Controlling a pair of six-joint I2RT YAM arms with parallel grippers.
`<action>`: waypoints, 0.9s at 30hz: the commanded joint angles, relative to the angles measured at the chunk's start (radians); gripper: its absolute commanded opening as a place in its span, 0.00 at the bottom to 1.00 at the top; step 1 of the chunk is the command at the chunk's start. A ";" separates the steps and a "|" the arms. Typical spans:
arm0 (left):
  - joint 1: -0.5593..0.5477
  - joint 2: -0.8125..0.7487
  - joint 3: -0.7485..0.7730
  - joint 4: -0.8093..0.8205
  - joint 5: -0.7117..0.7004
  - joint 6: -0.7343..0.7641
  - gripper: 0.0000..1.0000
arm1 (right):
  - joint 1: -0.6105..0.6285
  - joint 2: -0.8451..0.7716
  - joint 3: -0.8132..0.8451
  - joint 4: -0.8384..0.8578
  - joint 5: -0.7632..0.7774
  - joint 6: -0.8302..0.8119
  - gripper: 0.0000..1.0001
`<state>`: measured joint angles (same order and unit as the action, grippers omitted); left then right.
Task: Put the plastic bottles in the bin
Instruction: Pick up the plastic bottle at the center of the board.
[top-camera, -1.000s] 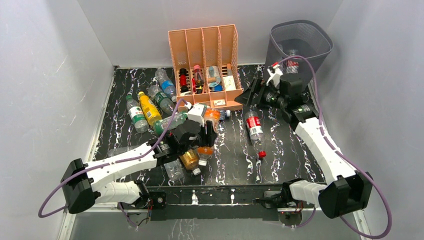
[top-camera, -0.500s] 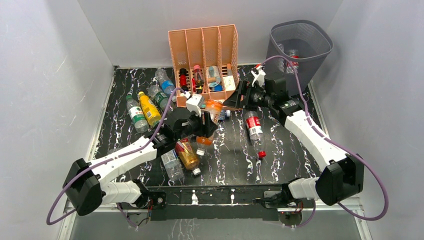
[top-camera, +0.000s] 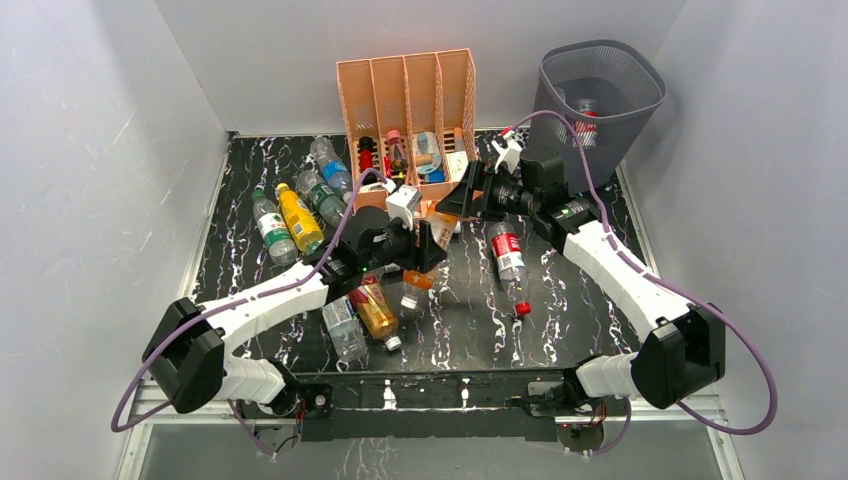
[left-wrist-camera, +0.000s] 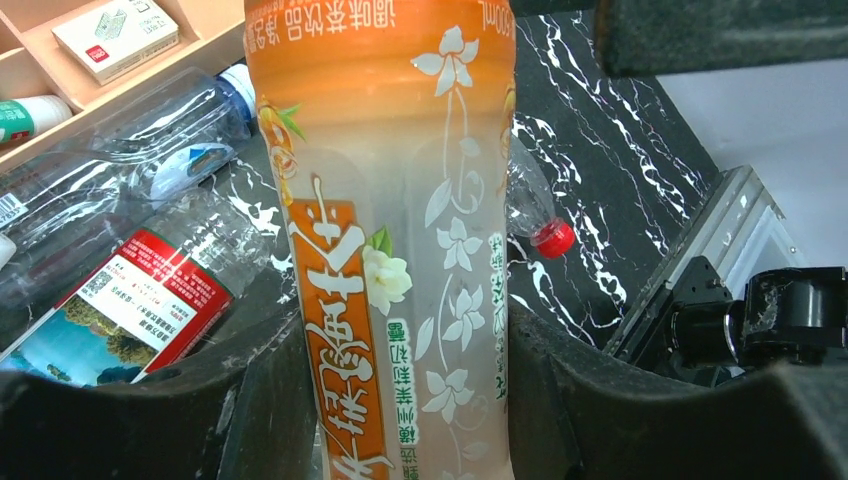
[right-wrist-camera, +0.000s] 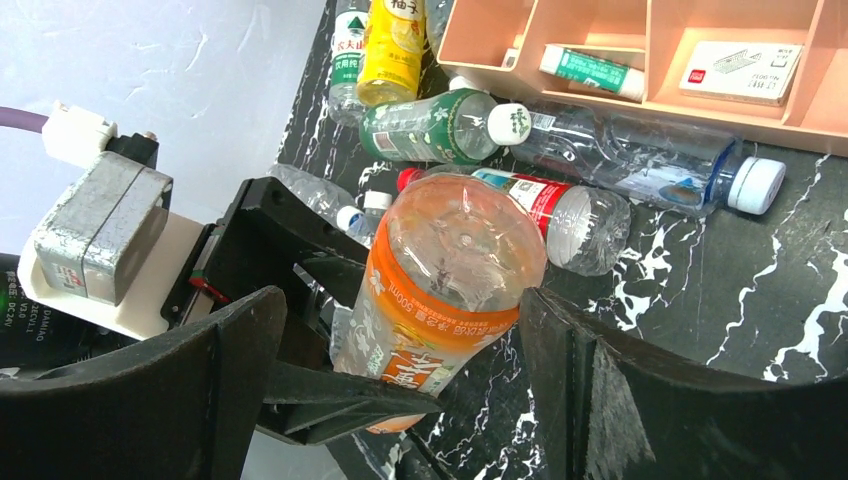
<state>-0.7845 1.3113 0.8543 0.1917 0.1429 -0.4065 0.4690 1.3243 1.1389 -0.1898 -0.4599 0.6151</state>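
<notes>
Left wrist view: the left pincer (left-wrist-camera: 400, 420) clamps an orange bottle (left-wrist-camera: 400, 200) between both fingers, above the desk (left-wrist-camera: 600, 150). Right wrist view: the right pincer (right-wrist-camera: 400, 340) gapes wide, its jaws flanking that bottle's base without touching. From the top, both pincers sit just before the organizer (top-camera: 405, 90). Other bottles (top-camera: 300, 215) lie on the desk. The bin (top-camera: 555, 115) stands at the far right corner.
</notes>
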 joint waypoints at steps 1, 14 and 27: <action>0.005 0.012 0.061 0.076 0.058 -0.015 0.54 | 0.010 0.005 0.016 0.072 -0.009 0.011 0.98; 0.005 0.052 0.082 0.149 0.086 -0.040 0.54 | 0.025 0.059 0.003 0.050 0.009 -0.004 0.98; 0.005 0.052 0.076 0.185 0.105 -0.044 0.54 | 0.037 0.108 0.012 0.078 0.005 0.002 0.89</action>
<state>-0.7753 1.3731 0.8913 0.3000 0.2092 -0.4496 0.4973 1.4227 1.1351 -0.1608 -0.4324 0.6231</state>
